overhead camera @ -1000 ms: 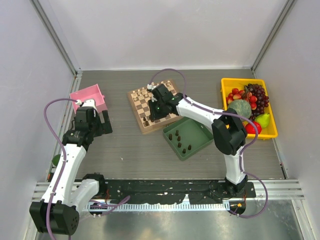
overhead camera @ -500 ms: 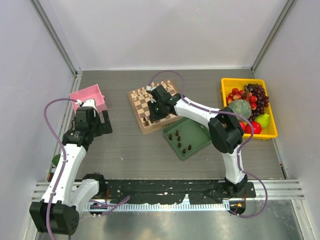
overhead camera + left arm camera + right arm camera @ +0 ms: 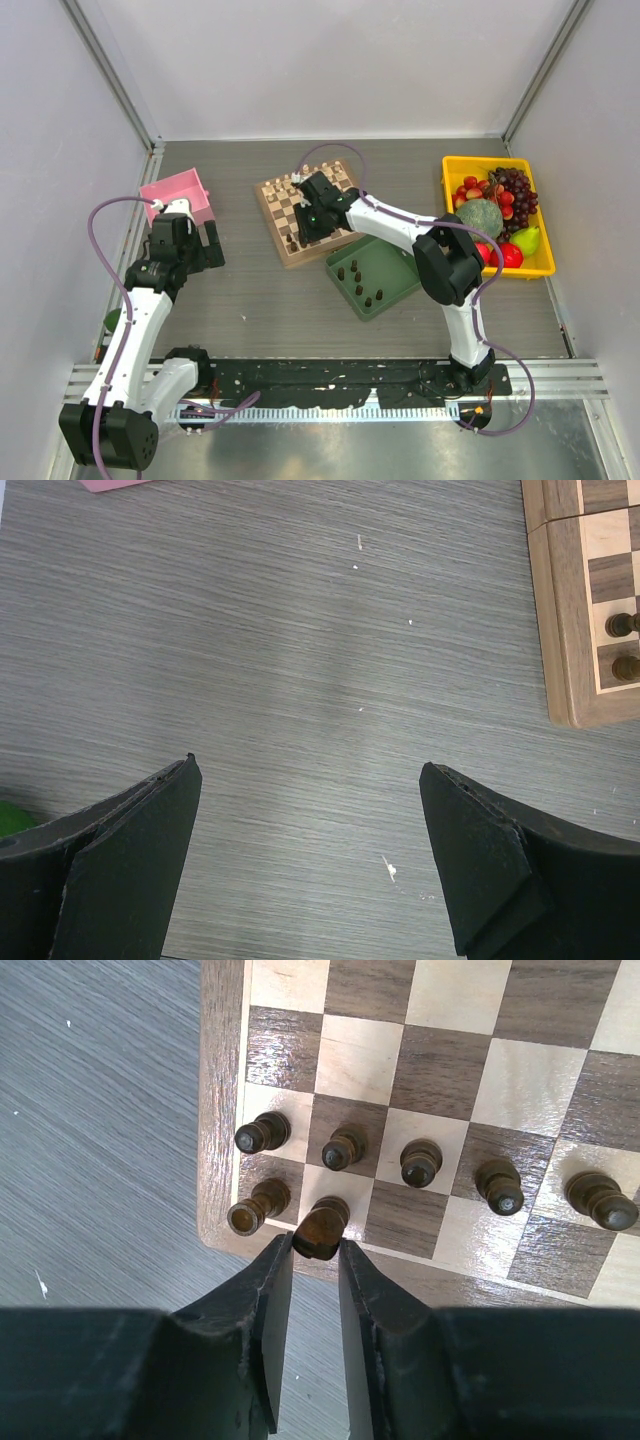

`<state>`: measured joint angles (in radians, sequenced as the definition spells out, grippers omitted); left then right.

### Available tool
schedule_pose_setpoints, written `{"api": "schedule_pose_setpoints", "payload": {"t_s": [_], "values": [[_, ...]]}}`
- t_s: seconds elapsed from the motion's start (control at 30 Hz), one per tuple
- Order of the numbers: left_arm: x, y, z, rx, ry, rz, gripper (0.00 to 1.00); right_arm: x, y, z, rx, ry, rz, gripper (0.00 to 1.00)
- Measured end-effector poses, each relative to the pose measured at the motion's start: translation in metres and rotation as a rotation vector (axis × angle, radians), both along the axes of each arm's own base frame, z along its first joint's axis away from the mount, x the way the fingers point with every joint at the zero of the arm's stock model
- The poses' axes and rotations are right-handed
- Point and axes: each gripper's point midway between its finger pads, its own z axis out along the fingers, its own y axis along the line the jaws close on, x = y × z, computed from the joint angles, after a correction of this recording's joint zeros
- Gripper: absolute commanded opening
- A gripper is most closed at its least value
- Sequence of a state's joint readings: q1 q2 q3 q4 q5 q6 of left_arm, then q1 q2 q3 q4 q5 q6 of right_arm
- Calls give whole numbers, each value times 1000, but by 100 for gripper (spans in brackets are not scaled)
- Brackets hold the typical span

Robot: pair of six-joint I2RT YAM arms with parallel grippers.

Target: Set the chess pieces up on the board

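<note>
Pink box (image 3: 176,190) far left. Left gripper (image 3: 308,780) wide open, nothing in it, over table (image 3: 300,630). Board (image 3: 220,1110) in middle. Right gripper (image 3: 312,1258) pinched on one dark piece (image 3: 320,1228), on board's edge row, second square from corner. Six more dark pieces (image 3: 420,1160) stand close by it. Green tray (image 3: 395,260) beside board holds more dark ones. Yellow fruit bin (image 3: 447,185) far right.

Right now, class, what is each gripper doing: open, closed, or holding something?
Left gripper: open, holding nothing.
Right gripper: closed on a small dark brown wooden chess piece.
</note>
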<state>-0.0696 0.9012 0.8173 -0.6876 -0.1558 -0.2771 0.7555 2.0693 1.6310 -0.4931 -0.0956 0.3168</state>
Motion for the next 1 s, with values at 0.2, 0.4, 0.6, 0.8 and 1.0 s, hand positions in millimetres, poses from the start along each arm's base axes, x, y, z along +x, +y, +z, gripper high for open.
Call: {"api": "schedule_pose_setpoints", "payload": {"t_s": [0.2, 0.4, 0.6, 0.8, 1.0], "values": [[0, 0, 0, 0, 0, 0, 99, 0, 1, 1, 2, -1, 0, 44], [0, 0, 0, 0, 2, 0, 99, 3, 4, 8, 11, -11, 3, 48], [-1, 0, 0, 0, 3, 0, 99, 2, -7, 31, 8, -60, -18, 49], [-1, 0, -1, 0, 4, 0, 99, -10, -53, 86, 24, -168, -95, 49], [0, 0, -1, 0, 7, 0, 99, -21, -107, 86, -20, -177, -183, 49]]}}
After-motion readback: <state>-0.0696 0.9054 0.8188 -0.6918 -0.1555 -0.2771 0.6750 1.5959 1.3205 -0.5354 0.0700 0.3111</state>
